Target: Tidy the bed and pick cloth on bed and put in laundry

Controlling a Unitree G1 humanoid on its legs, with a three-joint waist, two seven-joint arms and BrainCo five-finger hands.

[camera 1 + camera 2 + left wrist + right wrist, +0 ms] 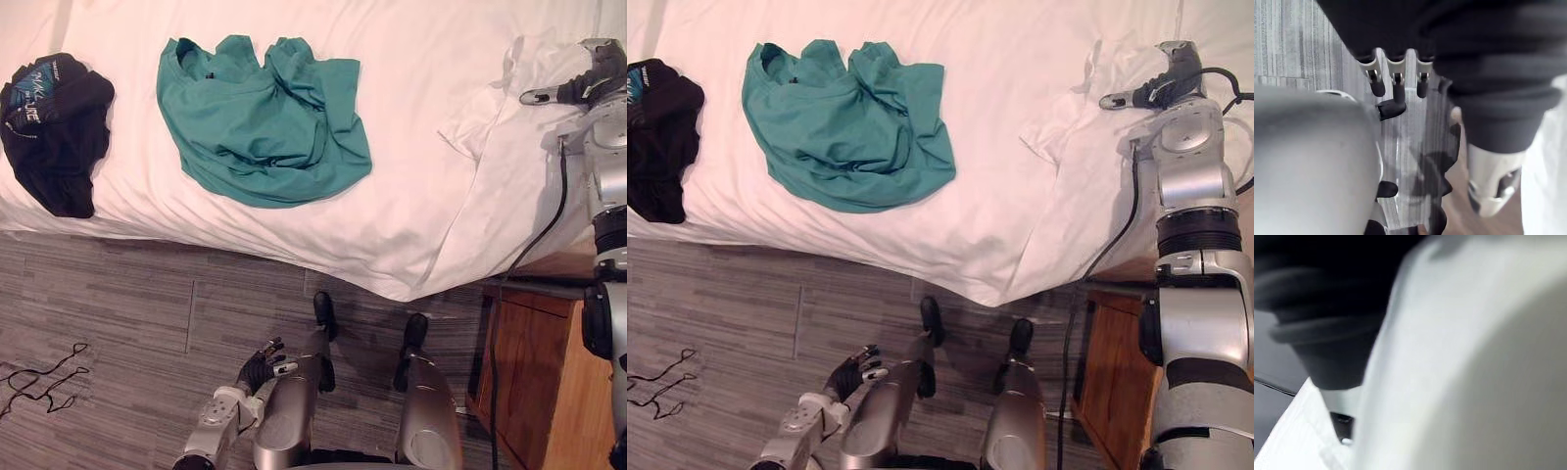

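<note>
Left hand (257,370) hangs low over the wood floor (118,304), fingers loose and holding nothing. Wooden nightstand (529,362) is off to the right, tucked by the bed (411,196) corner. Up on the white sheet, a crumpled green cloth (260,122) sits mid-bed, with a black cloth (54,132) well apart at the left edge. Right hand (588,78) rests on a rumpled white cloth at the far right. Can't tell if it's gripping or not.

Grey wood-plank floor (118,304) along the bed's near edge, bed (421,117) under a rumpled white sheet, brown wooden nightstand (534,362) just beside the bed's right corner, soft even light
</note>
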